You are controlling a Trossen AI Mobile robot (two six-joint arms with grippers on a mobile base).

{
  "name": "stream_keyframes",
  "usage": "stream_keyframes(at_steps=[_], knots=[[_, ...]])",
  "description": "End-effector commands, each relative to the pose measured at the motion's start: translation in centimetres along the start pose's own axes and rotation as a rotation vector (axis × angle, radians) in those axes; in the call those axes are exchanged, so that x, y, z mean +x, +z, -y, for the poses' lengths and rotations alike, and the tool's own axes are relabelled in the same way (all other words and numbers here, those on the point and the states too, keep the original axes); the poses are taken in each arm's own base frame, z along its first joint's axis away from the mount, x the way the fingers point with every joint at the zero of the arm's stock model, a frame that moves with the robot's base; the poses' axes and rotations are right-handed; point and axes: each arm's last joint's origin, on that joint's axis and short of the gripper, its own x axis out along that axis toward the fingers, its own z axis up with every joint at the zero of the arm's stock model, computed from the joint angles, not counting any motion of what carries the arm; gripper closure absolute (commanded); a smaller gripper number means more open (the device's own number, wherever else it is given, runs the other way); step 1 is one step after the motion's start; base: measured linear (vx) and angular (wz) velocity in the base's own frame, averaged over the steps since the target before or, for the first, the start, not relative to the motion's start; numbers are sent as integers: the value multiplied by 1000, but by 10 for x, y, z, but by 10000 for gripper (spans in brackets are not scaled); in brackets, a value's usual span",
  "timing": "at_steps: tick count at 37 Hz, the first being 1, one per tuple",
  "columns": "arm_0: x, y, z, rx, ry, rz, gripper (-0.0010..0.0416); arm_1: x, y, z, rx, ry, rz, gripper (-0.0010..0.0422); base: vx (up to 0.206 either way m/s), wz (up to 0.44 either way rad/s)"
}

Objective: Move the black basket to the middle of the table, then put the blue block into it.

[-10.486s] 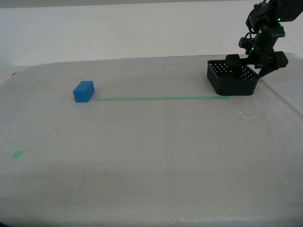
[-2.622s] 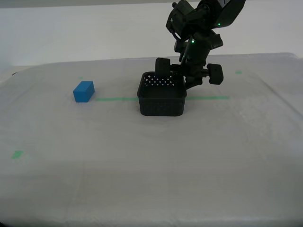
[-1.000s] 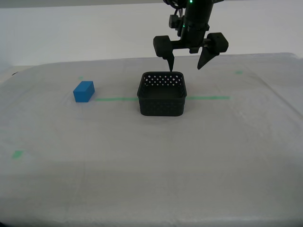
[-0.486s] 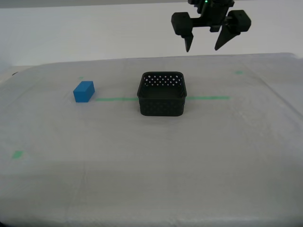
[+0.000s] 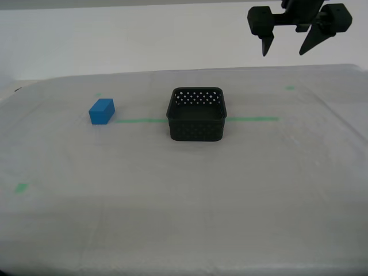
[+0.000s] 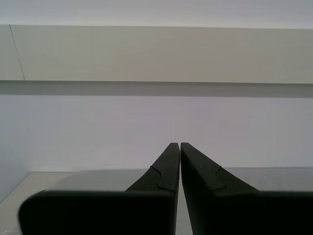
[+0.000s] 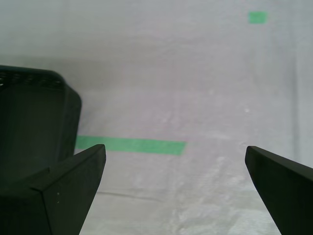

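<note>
Grippers, two. My first gripper (image 5: pixel 291 45) is seen high over the table's far side, toward the exterior view's right, jaws spread wide and empty, fingertips (image 7: pixel 73 181) pointing down at bare tabletop beside the black basket (image 5: pixel 196 115). My second gripper (image 6: pixel 176 161) is seen only in its own wrist view, jaws pressed together with nothing between them, facing a pale wall. The black basket is set upright on the table (image 5: pixel 184 190) near its middle, across the green tape line (image 5: pixel 251 119), open side up, nothing visible inside. The blue block (image 5: pixel 102 111) lies on the tabletop well apart from the basket, toward the exterior view's left, near the tape line's end. Block judged light, rigid, matte and unlikely to slip; best taken across two opposite flat faces from above. Basket step judged done; block not yet picked.
</note>
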Motion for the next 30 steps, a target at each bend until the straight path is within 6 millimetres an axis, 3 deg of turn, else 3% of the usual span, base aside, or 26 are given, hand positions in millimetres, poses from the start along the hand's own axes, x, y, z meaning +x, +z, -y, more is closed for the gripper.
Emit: stream_keyframes(at_steps=[1,15,30], knots=[[-1,-3,13,16,-19,12,5,0,1,0,1,0,7,412,0,0],[3,-14,48,58,-76,3,6,0,1,0,1,0,6,412,0,0],[20,-24,67,66,-130,56,5,0,1,0,1,0,7,412,0,0]])
